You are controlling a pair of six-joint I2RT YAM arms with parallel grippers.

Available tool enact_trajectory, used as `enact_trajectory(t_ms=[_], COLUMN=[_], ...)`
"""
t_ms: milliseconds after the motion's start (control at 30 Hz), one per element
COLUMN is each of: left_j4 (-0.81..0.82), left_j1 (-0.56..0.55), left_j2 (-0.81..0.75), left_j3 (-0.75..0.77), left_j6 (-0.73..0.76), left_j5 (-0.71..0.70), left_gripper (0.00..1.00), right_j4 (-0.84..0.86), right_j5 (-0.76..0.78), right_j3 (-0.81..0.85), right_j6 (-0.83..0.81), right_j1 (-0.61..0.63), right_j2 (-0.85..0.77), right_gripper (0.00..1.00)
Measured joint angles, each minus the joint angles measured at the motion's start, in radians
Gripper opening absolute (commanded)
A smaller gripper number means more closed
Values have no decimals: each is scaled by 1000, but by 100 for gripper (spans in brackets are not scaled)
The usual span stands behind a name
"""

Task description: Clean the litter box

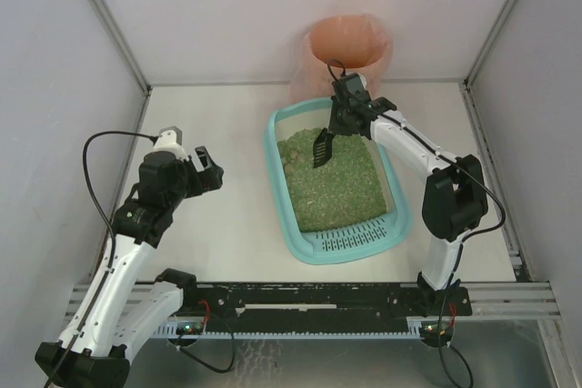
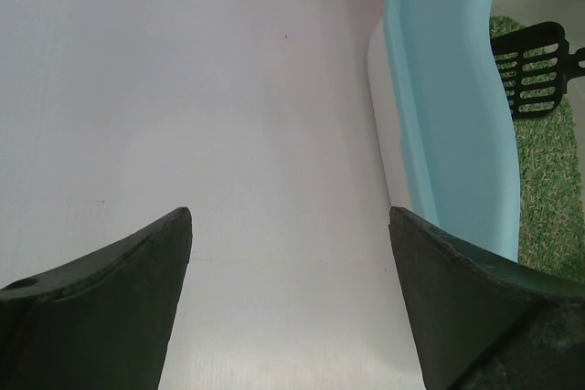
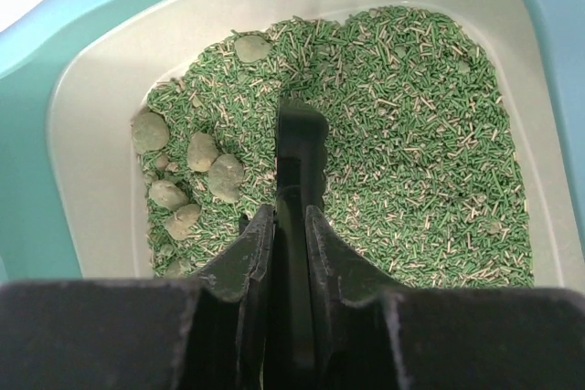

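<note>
The litter box (image 1: 281, 215) sits on the table (image 1: 209, 115), right of centre, ahead and to the left of the right arm's base. Its long axis runs from the near edge toward the back wall. The slotted grate end (image 1: 350, 241) faces the arms and carries no litter. The rest of the tray holds green granular litter (image 1: 332, 184) in a fairly even layer.

In the right wrist view, several rounded grey-green clumps (image 3: 206, 166) lie on the litter, left of the scoop handle. They are grouped close to the pale inner wall of the tray.

The right gripper (image 3: 288, 216) is over the far end of the tray. Its jaws are clenched on the handle of a small black slotted scoop (image 1: 320, 147). The blade hangs down over the litter; whether its tip touches the granules cannot be told.

A round bin lined with a pink bag (image 1: 346, 41) stands just beyond the far end of the tray, against the back wall. The right arm reaches along the right side of the tray.

The left gripper (image 2: 288, 216) is above bare table to the left of the tray, apart from its rim. Its jaws are spread wide and hold nothing. In the left wrist view the teal rim lies ahead of the right finger (image 2: 457, 280).
</note>
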Motion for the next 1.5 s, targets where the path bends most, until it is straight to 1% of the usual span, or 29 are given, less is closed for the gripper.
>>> enact_trajectory(t_ms=[233,433,667,867,1167,1300,1500], left_j4=[0,0,1,7,8,8,8], left_j1=[0,0,0,0,0,0,0], left_j2=[0,0,0,-3,-4,-6,-6], left_j3=[0,0,-1,-17,-17,-17,-17], left_j6=[0,0,0,0,0,0,0], left_j5=[0,3,5,5,8,8,8], left_gripper=[92,92,92,92,92,92,91], right_j4=[24,149,299,435,593,613,615], right_j5=[-72,-182,-249,-307,-318,-317,-291], right_j3=[-25,-119,-187,-305,-509,-592,-672], right_j6=[30,129,231,314,406,444,485], right_j1=[-17,-36,14,-25,-37,-53,-81], right_j2=[0,0,21,2,-112,-187,-325], right_gripper=[0,0,0,0,0,0,0])
